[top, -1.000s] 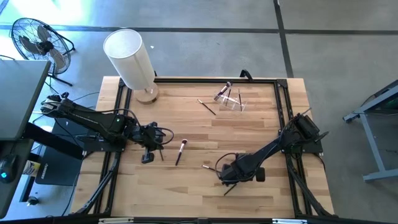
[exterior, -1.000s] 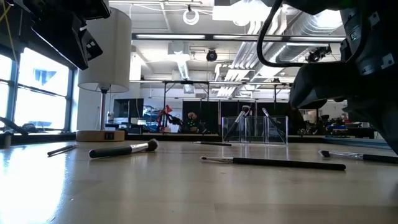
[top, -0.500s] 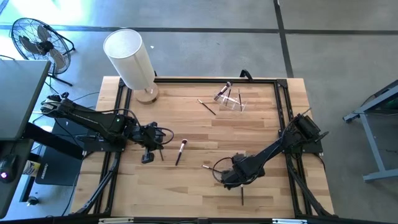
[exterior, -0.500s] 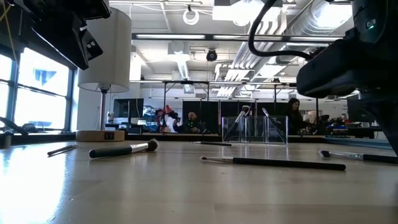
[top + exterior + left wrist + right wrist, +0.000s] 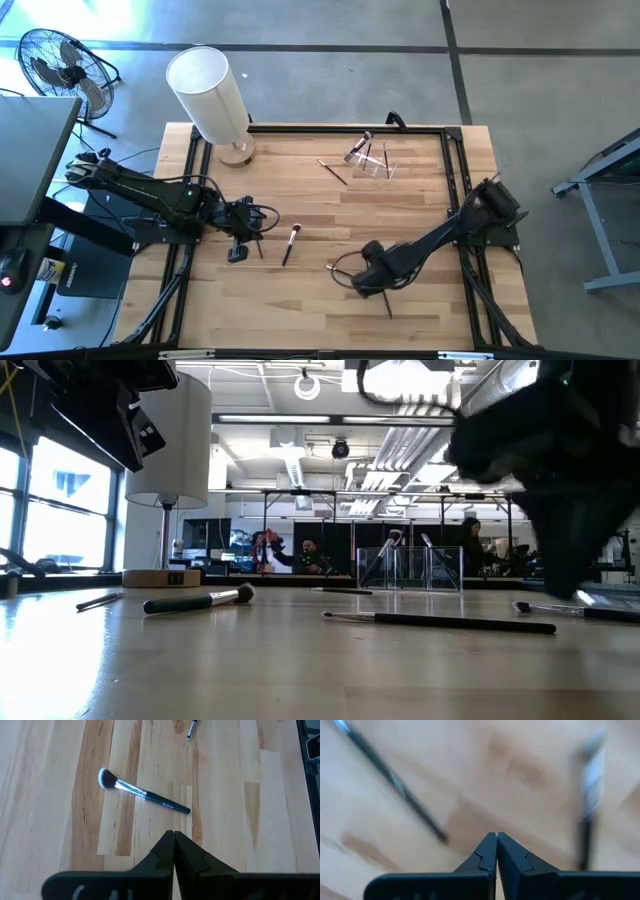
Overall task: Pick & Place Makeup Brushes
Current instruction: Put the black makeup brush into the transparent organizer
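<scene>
Fingers pressed together and gripping nothing, our left gripper (image 5: 243,237) rests at the table's (image 5: 300,310) left side, just beside a pale-tipped makeup brush (image 5: 291,243). Centre-front, our right gripper (image 5: 363,283) hovers low with its tips closed on a thin brush (image 5: 387,303), another lying beside it. More brushes stand in a clear holder (image 5: 372,160) at the far edge.

The middle of the table (image 5: 400,215) holds a loose brush, open to either arm. Along the far edge, a lamp (image 5: 212,95) blocks the left corner and a clear holder (image 5: 372,160) stands toward the right. Loose makeup brushes (image 5: 291,243) lie between the arms, another (image 5: 387,303) near the front edge.
</scene>
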### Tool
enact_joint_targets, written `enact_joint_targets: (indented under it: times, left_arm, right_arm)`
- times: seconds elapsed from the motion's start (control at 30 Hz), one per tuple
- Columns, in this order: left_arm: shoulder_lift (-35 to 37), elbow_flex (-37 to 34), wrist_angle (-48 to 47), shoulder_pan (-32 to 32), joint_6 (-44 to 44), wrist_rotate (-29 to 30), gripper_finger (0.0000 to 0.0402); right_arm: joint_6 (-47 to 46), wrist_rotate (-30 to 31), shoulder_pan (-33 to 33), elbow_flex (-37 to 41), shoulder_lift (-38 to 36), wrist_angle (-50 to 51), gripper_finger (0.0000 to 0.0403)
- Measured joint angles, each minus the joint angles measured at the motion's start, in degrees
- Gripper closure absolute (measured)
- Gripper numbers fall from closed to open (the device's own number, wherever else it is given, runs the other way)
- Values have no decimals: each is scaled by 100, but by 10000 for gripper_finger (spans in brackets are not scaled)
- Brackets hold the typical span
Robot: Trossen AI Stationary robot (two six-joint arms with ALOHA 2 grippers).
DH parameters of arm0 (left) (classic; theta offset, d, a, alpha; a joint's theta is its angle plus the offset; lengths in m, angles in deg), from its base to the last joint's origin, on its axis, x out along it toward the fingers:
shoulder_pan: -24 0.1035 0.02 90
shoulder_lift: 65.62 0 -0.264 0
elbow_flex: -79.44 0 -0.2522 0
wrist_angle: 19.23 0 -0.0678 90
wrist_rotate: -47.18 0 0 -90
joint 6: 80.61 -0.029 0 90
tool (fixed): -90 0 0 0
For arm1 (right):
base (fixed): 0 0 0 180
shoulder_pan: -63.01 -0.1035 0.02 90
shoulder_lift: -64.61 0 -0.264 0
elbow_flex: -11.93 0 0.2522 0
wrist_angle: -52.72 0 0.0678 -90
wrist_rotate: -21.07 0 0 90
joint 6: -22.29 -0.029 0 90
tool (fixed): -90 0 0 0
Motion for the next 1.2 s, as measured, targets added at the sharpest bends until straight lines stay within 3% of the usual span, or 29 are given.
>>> enact_joint_targets:
  times: [0.37,0.47,0.6,0.73,0.87,1.0,1.2]
  left_arm:
    - [-1,0,289,0,1,6,401]
    - [-1,0,532,2,19,12,401]
    - [-1,2,722,2,267,339,401]
    - [-1,2,736,5,482,826,401]
    - [-1,2,816,4,985,1566,401]
    - [-1,2,1003,8,1379,2217,401]
    - [-1,2,1086,306,1553,2382,401]
  right_arm:
    - [491,2281,76,1,-1388,666,403]
    - [848,2546,348,404,-2038,667,403]
    - [1464,2551,957,1633,-3219,-295,403]
    - [2818,2520,1766,2963,-4542,-2190,403]
    - [4613,2216,2994,4155,-5641,-4570,402]
    - [5917,1022,4675,5015,-6047,-6840,402]
    - [7111,-483,6620,5299,-5692,-8133,402]
